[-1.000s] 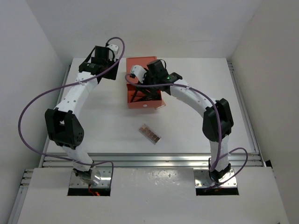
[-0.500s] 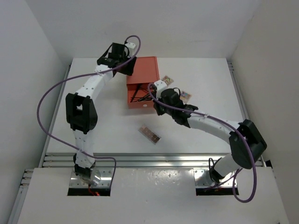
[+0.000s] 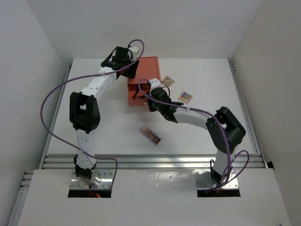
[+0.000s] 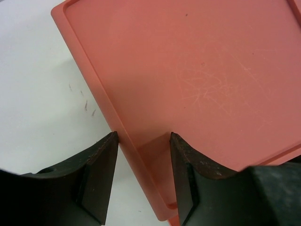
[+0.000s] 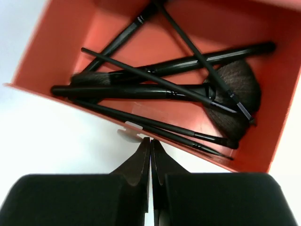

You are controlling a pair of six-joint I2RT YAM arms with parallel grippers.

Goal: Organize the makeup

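Observation:
The makeup lies partly in the open drawer of the orange-red box. Several dark-handled brushes and thin sticks cross each other there. Two square palettes and a long pinkish-brown palette lie on the table. My right gripper is shut, its tips at the drawer's front wall right beside a small clear tab. My left gripper is open astride the box's left top edge near a corner.
White table with a metal rail along its near edge. White walls rise on three sides. Purple cables loop off both arms, one arching left of the left arm.
My right gripper has shut and dropped from over the drawer to its front wall. My left gripper has moved right, from beside the box onto its left edge. The square palettes now show.

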